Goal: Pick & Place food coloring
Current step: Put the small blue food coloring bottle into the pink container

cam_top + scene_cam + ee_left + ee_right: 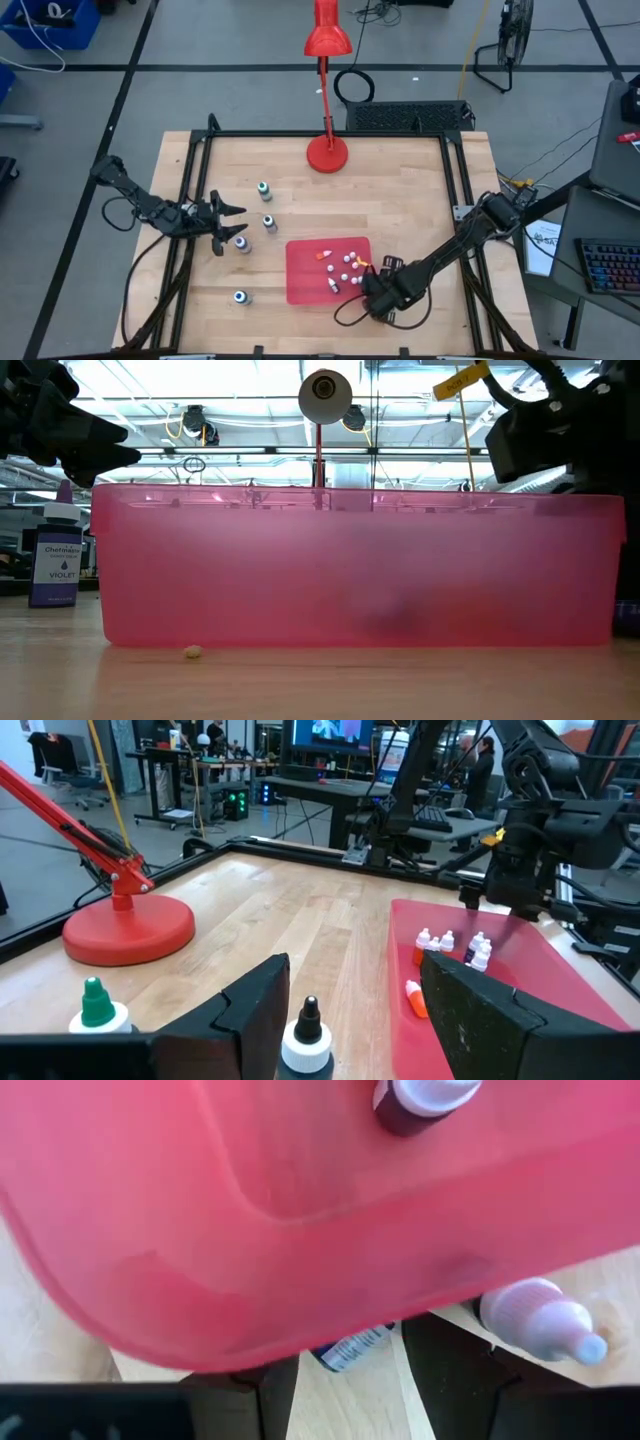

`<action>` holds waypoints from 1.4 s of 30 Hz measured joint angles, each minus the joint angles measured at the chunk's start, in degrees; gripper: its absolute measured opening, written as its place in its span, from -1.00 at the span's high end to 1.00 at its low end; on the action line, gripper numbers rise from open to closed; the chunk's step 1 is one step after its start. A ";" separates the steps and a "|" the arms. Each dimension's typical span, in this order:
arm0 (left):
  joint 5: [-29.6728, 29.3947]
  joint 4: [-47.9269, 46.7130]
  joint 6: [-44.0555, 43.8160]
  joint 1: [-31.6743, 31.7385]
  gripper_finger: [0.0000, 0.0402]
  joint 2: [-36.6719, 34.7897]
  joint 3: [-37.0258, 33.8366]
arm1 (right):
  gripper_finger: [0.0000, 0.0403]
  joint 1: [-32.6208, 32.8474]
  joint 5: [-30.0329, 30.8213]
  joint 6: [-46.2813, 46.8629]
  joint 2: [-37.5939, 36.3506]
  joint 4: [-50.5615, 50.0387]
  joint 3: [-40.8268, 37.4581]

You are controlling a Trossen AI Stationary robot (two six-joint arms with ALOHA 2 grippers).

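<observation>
Food coloring bottles (344,264) lie clustered inside the red tray (300,280) at the worktop's (400,190) near centre; most have white caps, and one piece is orange. Four more bottles stand loose on the wood to the tray's left: a teal-capped bottle (264,189), a second bottle (269,223) below it, a third bottle (241,243), and a fourth bottle (240,296) nearest the front edge. The left hand (228,224) is raised beside the third bottle, its fingers (250,1010) spread apart toward a dark-tipped, white-collared bottle without clamping it. The right hand (372,288) hangs at the tray's right edge, fingers parted and holding nothing. A red desk lamp (327,152) stands at the far edge.
</observation>
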 joint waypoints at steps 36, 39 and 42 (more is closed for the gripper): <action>-0.01 0.00 0.01 -0.02 -0.13 -0.02 0.02 | 0.78 2.37 2.96 7.80 -11.78 1.58 -2.35; -0.01 0.00 -0.01 -0.02 -0.13 0.00 0.02 | 0.78 3.64 5.61 8.92 -14.73 0.56 -2.37; -0.01 0.02 -0.01 -0.01 -0.13 0.00 0.02 | 0.78 4.47 10.14 8.04 -16.19 0.72 -2.31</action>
